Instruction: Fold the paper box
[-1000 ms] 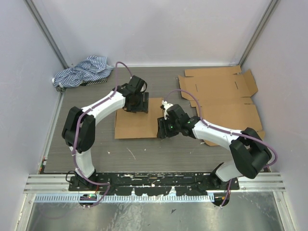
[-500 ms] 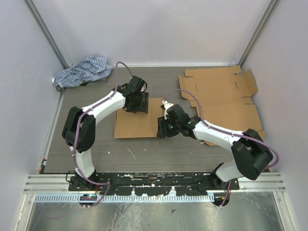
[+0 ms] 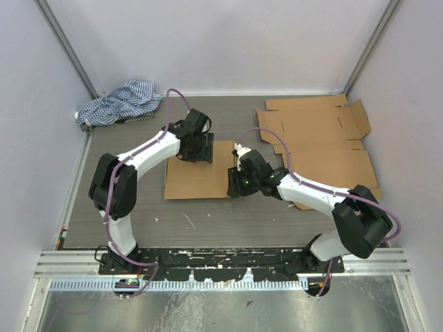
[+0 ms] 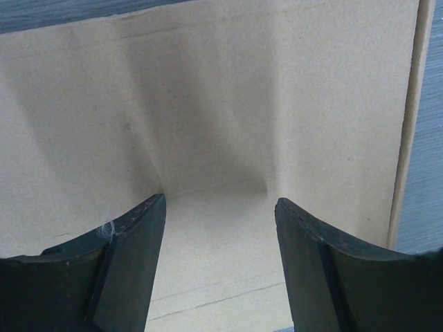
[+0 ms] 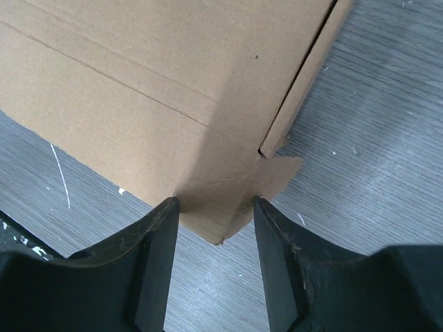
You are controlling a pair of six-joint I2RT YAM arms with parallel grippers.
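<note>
The left pincer stands wide over the flat cardboard box. The right pincer, half open, straddles its near right corner.

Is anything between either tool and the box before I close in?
Nothing visible. The left tool sits over the far edge of the box, the right tool over its near right corner. Each wrist view shows only cardboard between the fingers. The spare sheets and the cloth lie apart.

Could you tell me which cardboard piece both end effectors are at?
The plain rectangular cardboard piece at mid-table: left end effector at its far edge, right end effector at its right edge. The notched blanks lie further right.
</note>
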